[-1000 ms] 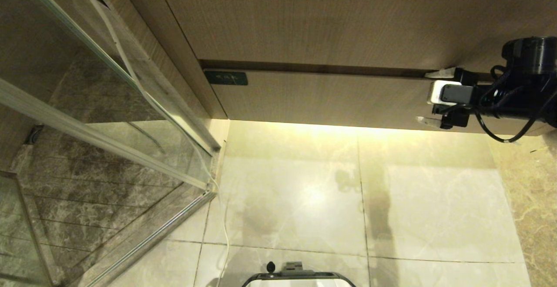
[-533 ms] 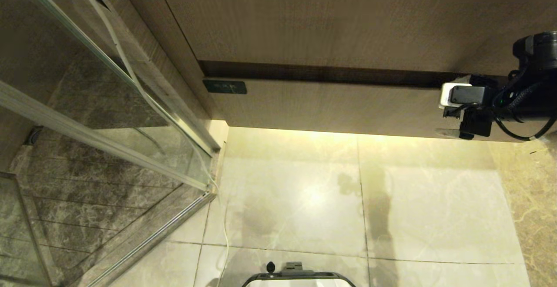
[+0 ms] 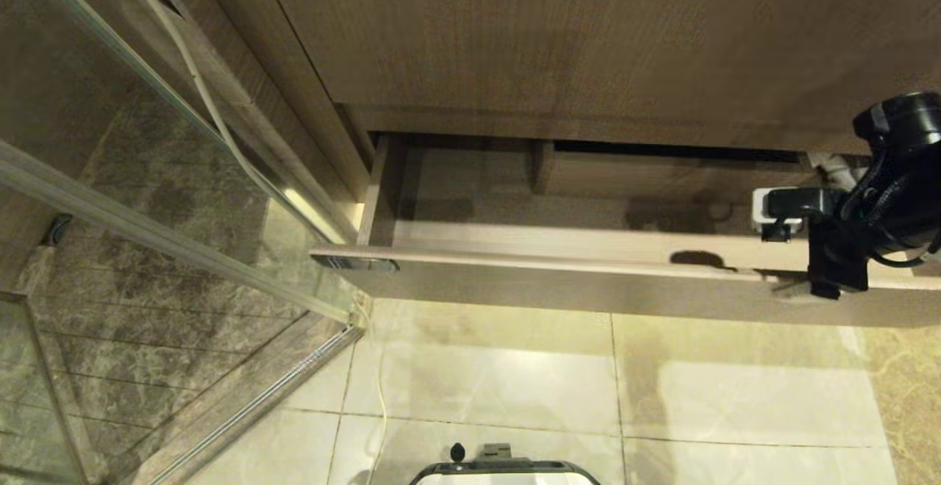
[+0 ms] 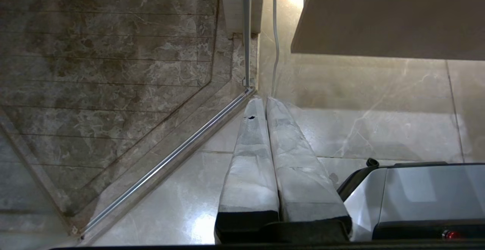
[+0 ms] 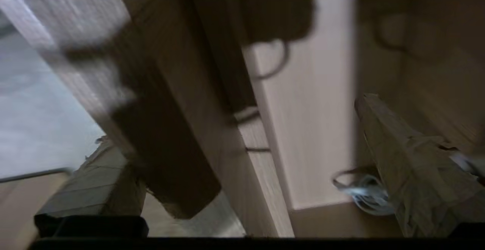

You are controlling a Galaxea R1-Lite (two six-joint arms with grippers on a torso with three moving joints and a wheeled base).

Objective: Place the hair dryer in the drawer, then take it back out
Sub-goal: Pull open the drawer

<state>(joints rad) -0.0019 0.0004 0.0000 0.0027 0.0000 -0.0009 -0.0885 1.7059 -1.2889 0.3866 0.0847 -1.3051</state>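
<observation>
**Right pincer astride the open drawer's front board**

The wide, shallow, light wood-grain drawer [image 3: 559,283] stands open, its long axis running crosswise to the robot. The right pincer [image 3: 805,250] is at the drawer's right end, spread wide and holding nothing, with one finger outside the front board and one inside. The small white hair dryer cannot be made out. Only a pale loop of cord [image 5: 363,193] lies on the drawer floor just beside the inner finger. The left pincer [image 4: 261,106], pressed together, hangs parked over the floor, so the right arm is much nearer.
</observation>
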